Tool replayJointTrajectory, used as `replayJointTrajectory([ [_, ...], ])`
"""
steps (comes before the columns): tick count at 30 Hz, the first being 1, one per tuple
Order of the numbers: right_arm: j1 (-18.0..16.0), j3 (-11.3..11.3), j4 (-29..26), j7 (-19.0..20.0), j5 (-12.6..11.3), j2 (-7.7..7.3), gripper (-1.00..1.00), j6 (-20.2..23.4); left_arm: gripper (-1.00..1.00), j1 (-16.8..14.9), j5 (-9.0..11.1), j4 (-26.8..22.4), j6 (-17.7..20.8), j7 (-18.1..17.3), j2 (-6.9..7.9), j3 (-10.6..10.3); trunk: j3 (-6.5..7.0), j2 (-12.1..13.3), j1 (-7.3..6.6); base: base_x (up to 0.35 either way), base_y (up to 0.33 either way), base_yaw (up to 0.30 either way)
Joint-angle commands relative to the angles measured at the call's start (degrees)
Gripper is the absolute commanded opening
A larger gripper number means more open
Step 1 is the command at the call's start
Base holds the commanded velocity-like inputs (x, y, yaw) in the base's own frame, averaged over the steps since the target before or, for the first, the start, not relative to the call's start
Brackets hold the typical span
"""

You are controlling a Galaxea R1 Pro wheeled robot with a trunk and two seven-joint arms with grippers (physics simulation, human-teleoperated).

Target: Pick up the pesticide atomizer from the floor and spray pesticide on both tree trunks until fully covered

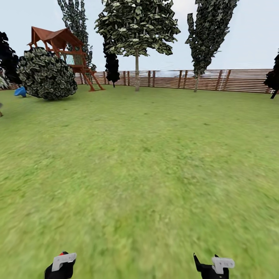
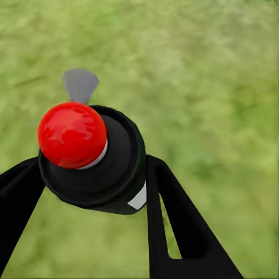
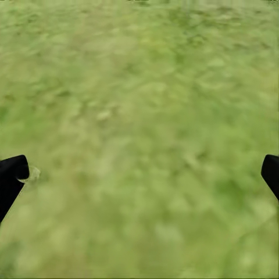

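Well, the left end effector [image 2: 93, 174] is clenching a black bottle [image 2: 96, 168] with a red cap [image 2: 72, 135] and a grey nozzle tip [image 2: 79, 85] poking out past it, hanging over blurry grass in the left wrist view. By my read that is the pesticide atomizer, though the cap is showing red rather than green, so the pickup looks done. In the head view the same left end effector [image 1: 61, 266] is sitting at the lower left edge of the frame with a speck of red at its top. The right end effector [image 3: 139, 168] is released, its dark fingers spread wide at the two sides of the right wrist view with nothing but lawn [image 3: 139, 116] between them.

Spraying is what remains, as far as I can judge. Two trees are standing far off at the top of the head view: one [image 1: 136, 27] at upper centre with a thin pale trunk [image 1: 136, 71], another [image 1: 209, 31] to the upper right with its trunk [image 1: 196, 83] near the slatted wooden fence [image 1: 240, 80]. Neither trunk is showing any coating I can make out at this range.

A big round bush [image 1: 46, 73] and a red-brown play tower [image 1: 68, 50] are occupying the upper left, a blue object [image 1: 20, 92] beside them. Open grass is lying between the robot and the trees, with no obstacle in the straight line.
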Motion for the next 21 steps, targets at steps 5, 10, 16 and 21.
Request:
replayJointTrajectory([
  [5, 0.0, -0.02, 11.05, -0.05, 0.01, 0.03, 1.0, 0.01, -1.0, 0.0, 0.04, -0.01, 0.0, -0.04, 0.0, -0.06, 0.0, 0.0, 0.0, 0.34, 0.0, 0.0],
  [10, 0.0, -0.31, 26.11, -0.34, -0.49, -0.1, 1.0, -0.13, -1.0, 0.0, 0.05, -0.01, -0.07, -0.04, -0.02, -0.08, 0.0, 0.0, 0.0, 0.34, 0.0, 0.0],
  [16, 0.0, -1.76, 25.18, -4.64, -2.98, -0.12, 1.0, -14.85, -1.0, 0.0, 0.05, -0.01, -0.09, -0.04, 0.0, -0.08, 0.0, 0.0, 0.0, 0.34, 0.0, 0.0],
  [21, 0.0, -2.23, 27.28, -7.46, -3.88, -0.11, 1.0, -21.42, -1.0, 0.0, 0.03, -0.01, -0.07, -0.04, -0.01, -0.08, 0.0, 0.0, 0.0, 0.34, 0.0, 0.0],
])
